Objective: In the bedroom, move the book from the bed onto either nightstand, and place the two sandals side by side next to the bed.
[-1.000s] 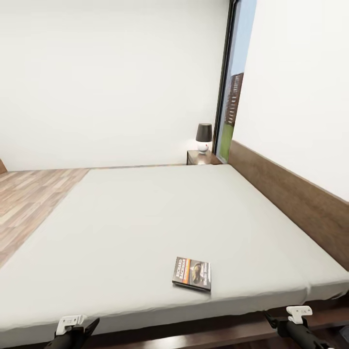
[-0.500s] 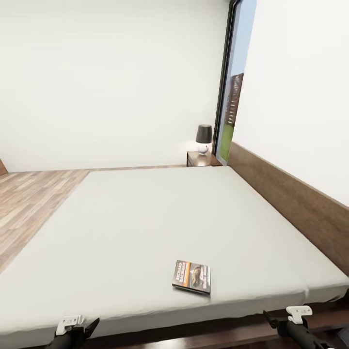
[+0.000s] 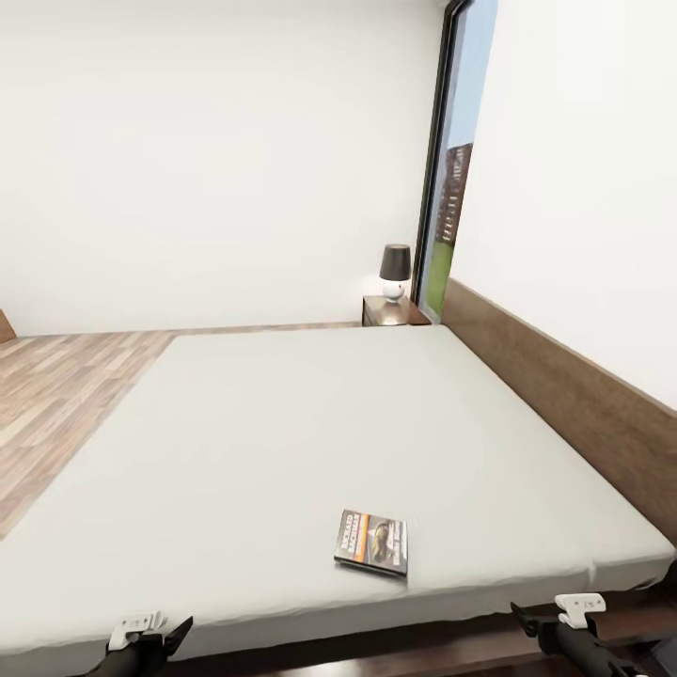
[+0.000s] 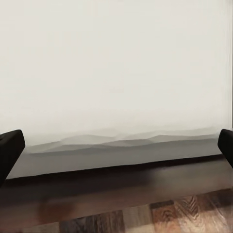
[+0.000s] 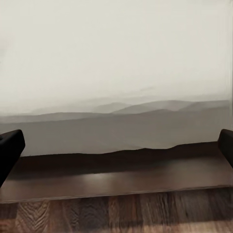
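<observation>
The book (image 3: 372, 543), dark with an orange band, lies flat on the off-white mattress of the bed (image 3: 282, 432), close to the near edge and right of centre. My left gripper (image 3: 169, 632) hangs below that edge at the lower left. My right gripper (image 3: 527, 619) hangs below it at the lower right, closer to the book. Both face the mattress side and dark bed base (image 4: 116, 179). Each wrist view shows dark fingers (image 4: 9, 148) (image 5: 9, 148) far apart with nothing between them. The nightstand (image 3: 393, 309) stands at the bed's far right corner. The sandals are out of view.
A dark-shaded lamp (image 3: 395, 271) stands on the nightstand. The brown headboard (image 3: 564, 404) runs along the bed's right side under a white wall. A tall dark-framed window (image 3: 456, 160) rises behind the nightstand. Wood-plank floor (image 3: 56, 395) lies left of the bed.
The whole head view has shifted a little, so the bed and book sit slightly lower in the picture: the camera moved. The book stays where it was on the mattress.
</observation>
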{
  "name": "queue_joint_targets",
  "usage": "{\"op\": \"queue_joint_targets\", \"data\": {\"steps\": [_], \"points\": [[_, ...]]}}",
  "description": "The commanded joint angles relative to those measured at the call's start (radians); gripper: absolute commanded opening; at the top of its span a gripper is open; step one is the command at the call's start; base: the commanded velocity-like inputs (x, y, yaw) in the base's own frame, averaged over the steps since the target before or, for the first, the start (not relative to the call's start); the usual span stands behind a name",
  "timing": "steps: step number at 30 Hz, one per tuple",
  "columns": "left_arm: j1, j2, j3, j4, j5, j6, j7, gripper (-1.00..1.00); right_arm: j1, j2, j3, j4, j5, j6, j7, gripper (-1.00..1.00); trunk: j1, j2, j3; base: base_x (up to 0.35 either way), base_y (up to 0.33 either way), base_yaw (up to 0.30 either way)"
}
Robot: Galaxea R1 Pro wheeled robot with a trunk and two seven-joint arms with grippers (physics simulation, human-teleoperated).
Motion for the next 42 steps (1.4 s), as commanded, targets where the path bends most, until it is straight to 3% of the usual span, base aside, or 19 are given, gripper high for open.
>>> {"op": "queue_joint_targets", "data": {"steps": [1, 37, 42], "points": [[-0.001, 0.000, 0.004, 0.001, -0.002, -0.003, -0.006, 1.00, -0.001, -0.001, 0.008, 0.001, -0.011, -0.003, 0.003, 1.00, 0.000, 0.000, -0.001, 0.000, 0.000, 0.000], [-0.001, 0.000, 0.004, -0.001, -0.002, -0.004, -0.011, 1.00, -0.001, -0.001, 0.008, 0.001, -0.010, -0.003, 0.003, 1.00, 0.000, 0.000, -0.001, 0.070, 0.000, 0.000], [-0.001, 0.003, -0.018, -0.018, -0.035, 0.005, -0.046, 1.00, -0.001, -0.001, 0.008, 0.001, -0.010, -0.003, 0.004, 1.00, 0.000, 0.000, -0.001, 0.000, 0.000, 0.000]]}}
